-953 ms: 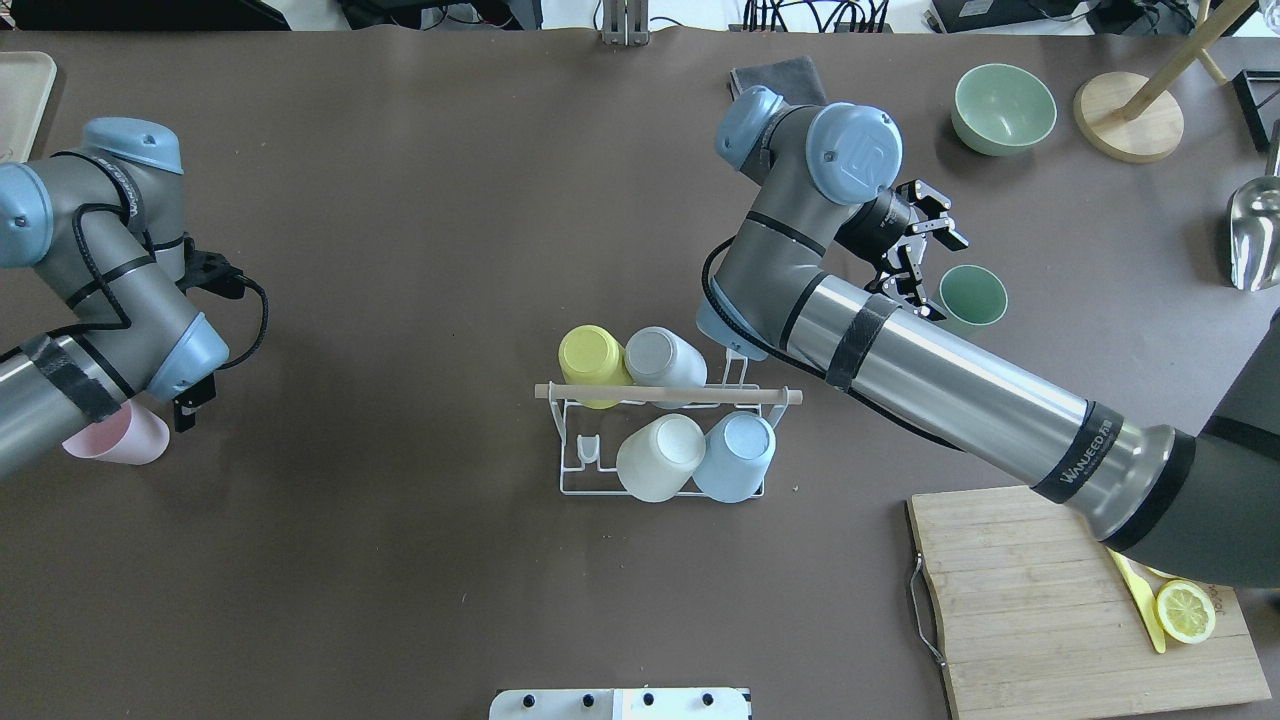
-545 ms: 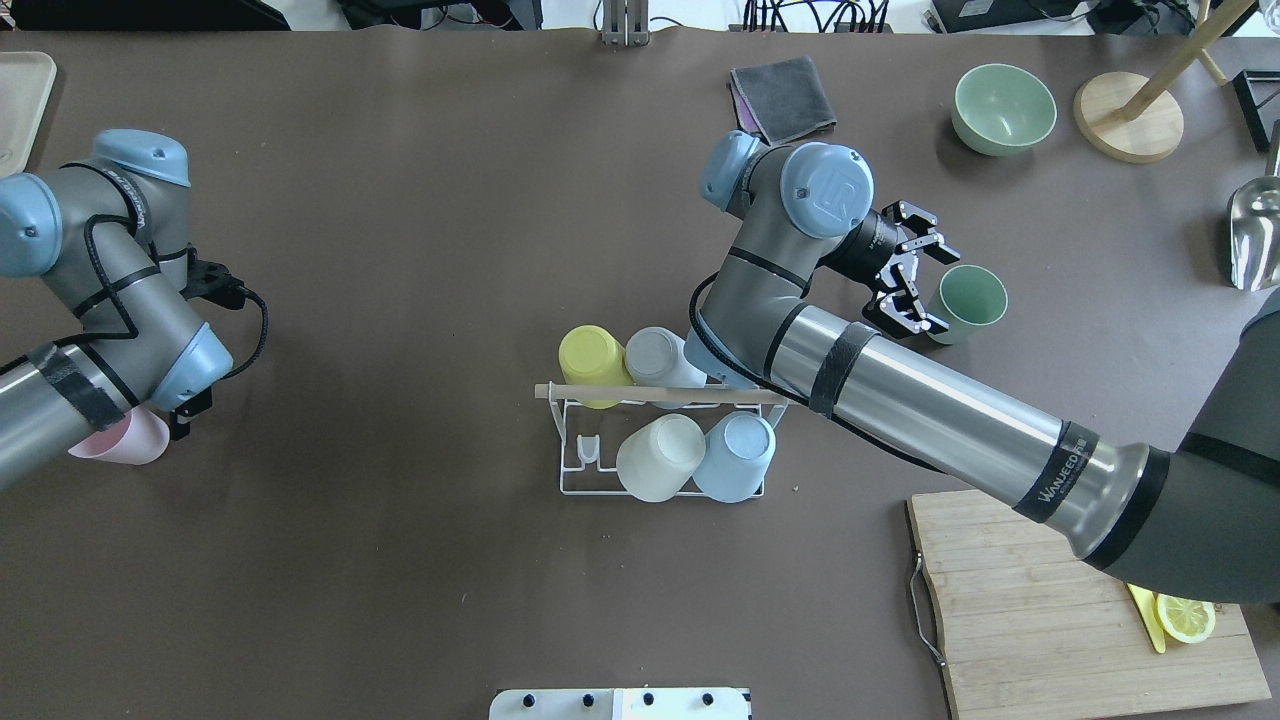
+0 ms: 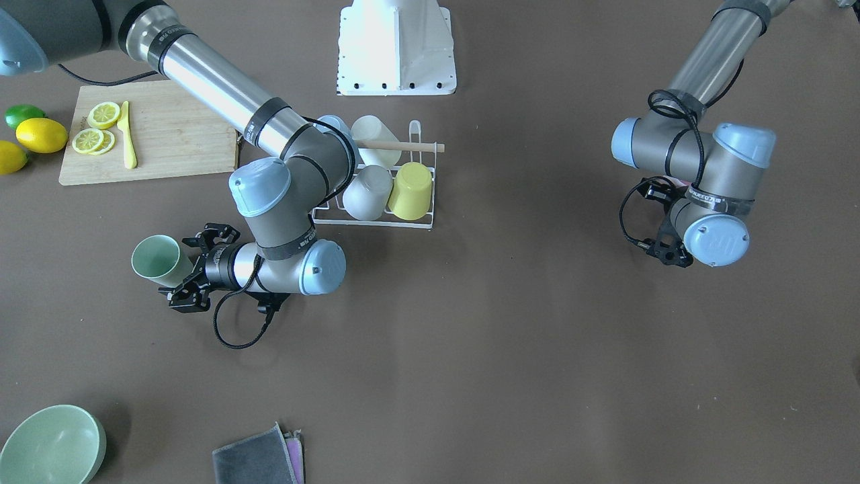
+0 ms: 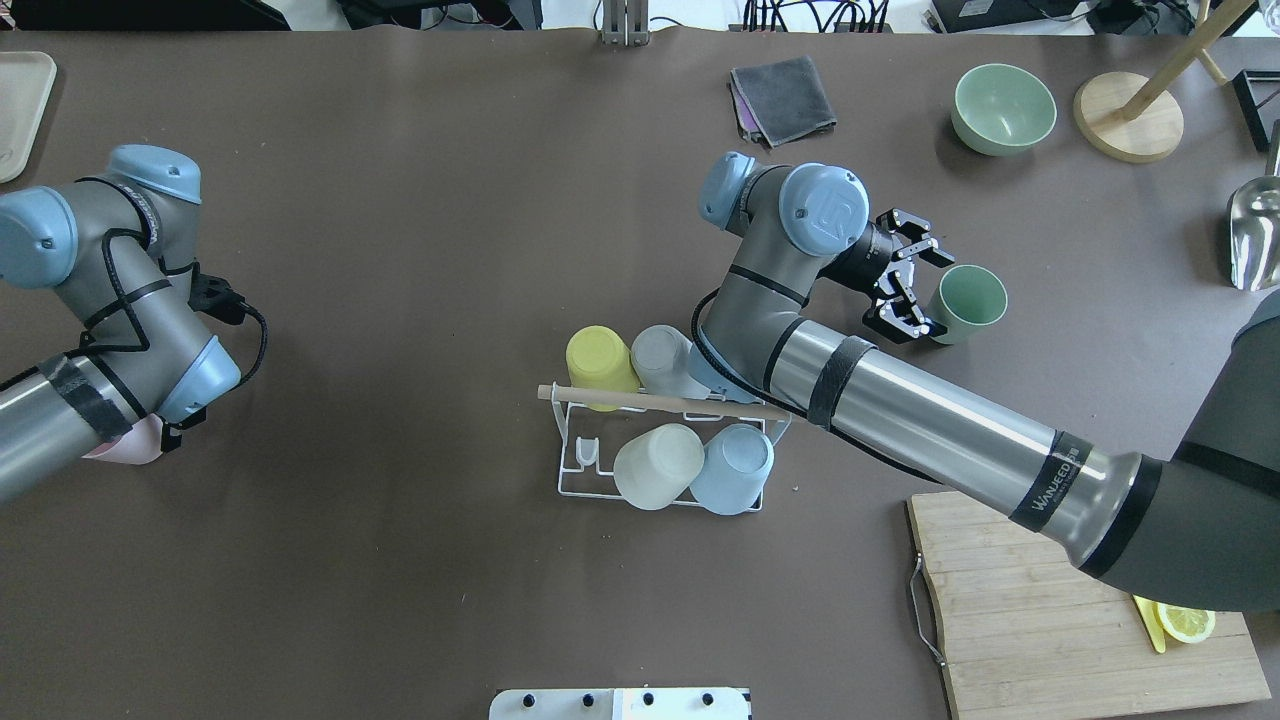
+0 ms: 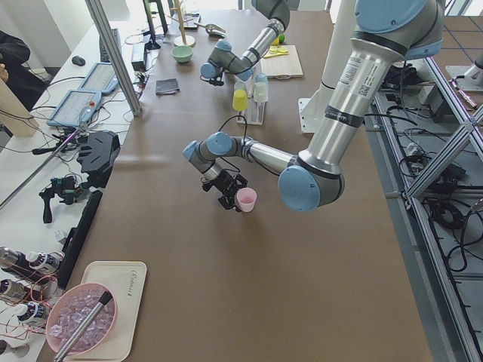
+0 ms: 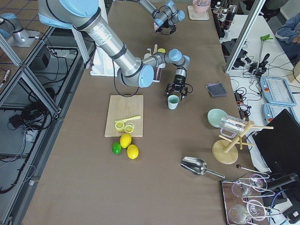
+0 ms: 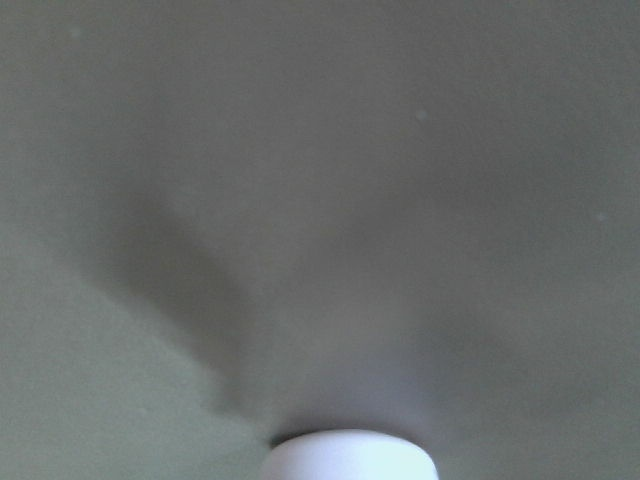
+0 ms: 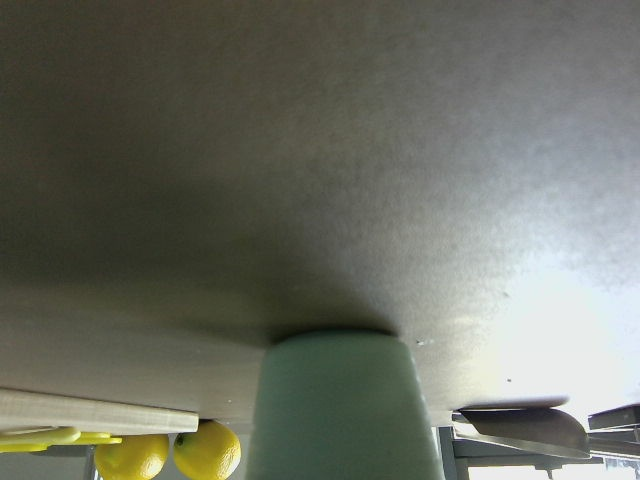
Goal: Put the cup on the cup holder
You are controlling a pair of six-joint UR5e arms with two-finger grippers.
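Cup holder [image 4: 590, 396] mid-table, four cups [image 4: 660, 465] on its pegs. To its right, farther from the robot's base, I log one loose cup [image 4: 966, 303] just beside my right gripper [image 4: 905, 285]. Cutting board [image 4: 1030, 620] near right; bowl [image 4: 1003, 108] and folded cloth [image 4: 785, 95] along the far edge.

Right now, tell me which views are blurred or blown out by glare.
Left wrist view: soft all over, the pink cup a pale smear at the bottom edge. Right wrist view: the green cup is too close to be sharp; glare bleaches the table at right. Front-facing view: sharp, but the white robot base is overexposed. Overhead view: crisp, evenly lit.
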